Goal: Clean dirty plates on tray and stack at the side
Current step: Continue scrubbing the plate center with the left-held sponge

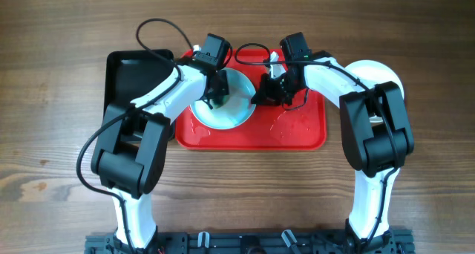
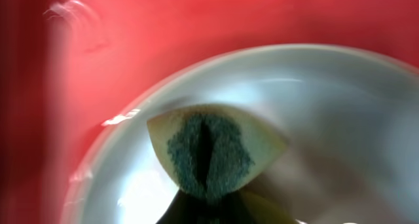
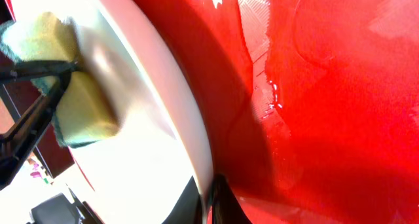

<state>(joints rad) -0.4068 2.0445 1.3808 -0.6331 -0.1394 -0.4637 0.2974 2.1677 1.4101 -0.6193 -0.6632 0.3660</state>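
A pale aqua plate [image 1: 231, 114] lies on the left half of the red tray [image 1: 300, 135]. My left gripper [image 1: 217, 99] is shut on a yellow sponge with a green scouring face [image 2: 209, 152] and presses it onto the inside of the plate [image 2: 321, 106]. My right gripper [image 1: 261, 94] is shut on the plate's right rim; in the right wrist view the rim [image 3: 196, 132] sits between the jaws [image 3: 213, 198], with the sponge [image 3: 82, 112] beyond it. No smear shows on the visible part of the plate.
A white plate [image 1: 387, 74] lies on the table right of the tray, partly under my right arm. A black tray [image 1: 126, 72] stands left of the red tray. The right half of the red tray [image 3: 327, 106] is bare with wet marks.
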